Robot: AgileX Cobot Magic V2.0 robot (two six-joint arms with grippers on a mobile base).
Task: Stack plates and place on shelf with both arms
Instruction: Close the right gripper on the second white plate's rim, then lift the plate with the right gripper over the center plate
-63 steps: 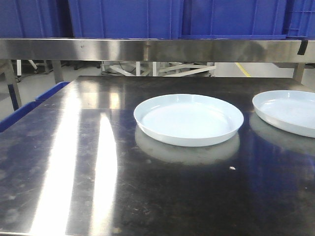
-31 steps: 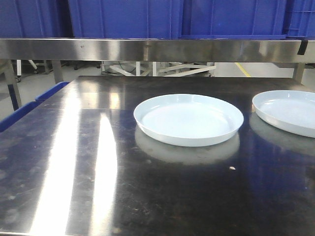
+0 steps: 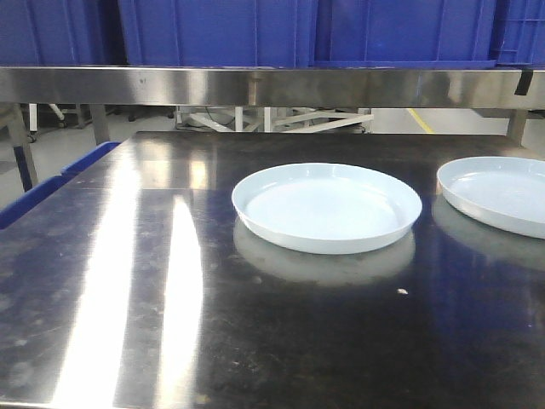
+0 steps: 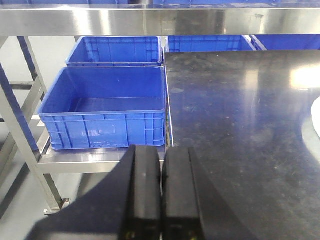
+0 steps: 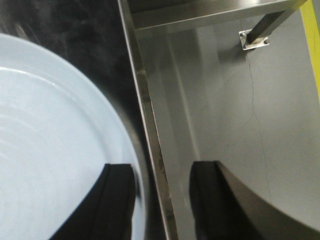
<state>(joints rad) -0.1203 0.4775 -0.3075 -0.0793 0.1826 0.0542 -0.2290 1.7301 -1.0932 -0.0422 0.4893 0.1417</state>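
Industrial workroom, a warehouse or factory floor by the look; I work at a stainless steel table (image 3: 128, 281), scuffed and glaring; the steel shelf rail (image 3: 255, 85) above it carries blue plastic crates (image 3: 221, 30); open blue bins (image 4: 105, 107) sit on a steel rack beside the table; bare grey concrete floor (image 5: 240, 125), cracked, with a yellow painted line (image 5: 312, 45); bolted foot plate (image 5: 255, 40); far background possibly white metal frames (image 3: 272, 119), too blurred to be sure.

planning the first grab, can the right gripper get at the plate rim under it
Probably yes: the right gripper is open, one finger over the plate, the other beyond the table edge, nothing between them and the rim.
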